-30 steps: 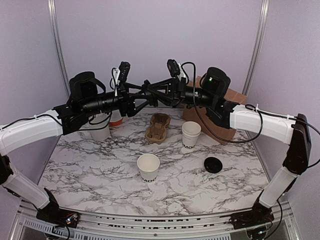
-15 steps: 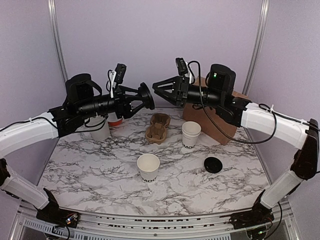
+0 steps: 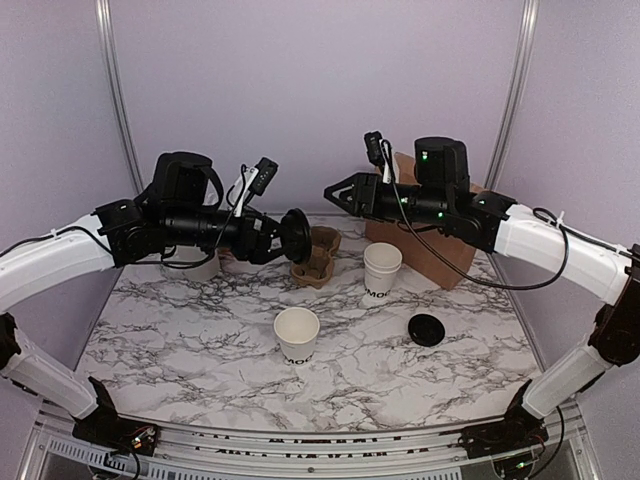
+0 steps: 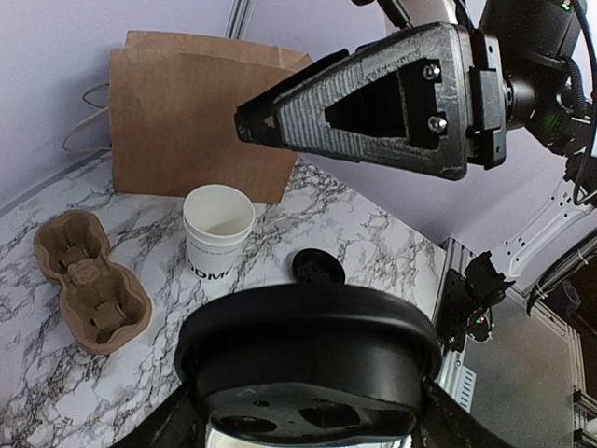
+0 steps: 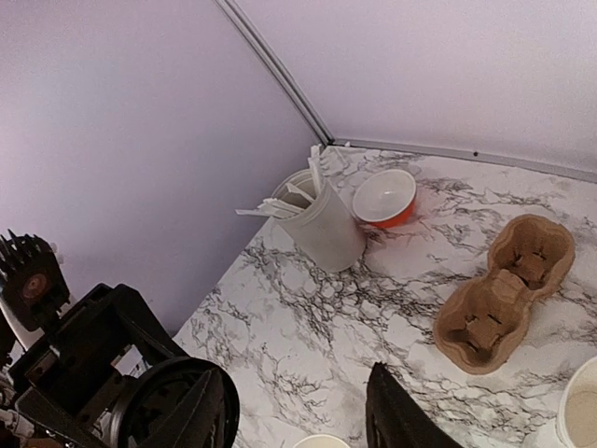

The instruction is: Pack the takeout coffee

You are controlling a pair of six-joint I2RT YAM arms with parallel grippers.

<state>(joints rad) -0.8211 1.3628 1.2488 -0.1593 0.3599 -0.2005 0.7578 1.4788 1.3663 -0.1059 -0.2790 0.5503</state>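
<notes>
Contact between your two claws is gone. A second ago they met in mid-air; now the right gripper [image 3: 335, 192] has drawn back toward the paper bag [image 3: 440, 250], its fingers spread with nothing between them. Your left gripper [image 3: 272, 238] has sunk lower and pinches a black cup lid, tipped on edge, in the air just beside the cup carrier [image 3: 315, 255]. The table [image 3: 180, 340] shows bare marble at front left. A lidless cup [image 3: 297, 335] stands in the centre and a loose lid [image 3: 427, 329] lies to the right.

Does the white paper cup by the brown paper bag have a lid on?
No, the white paper cup stands open at the top, and you can see down inside it.
</notes>
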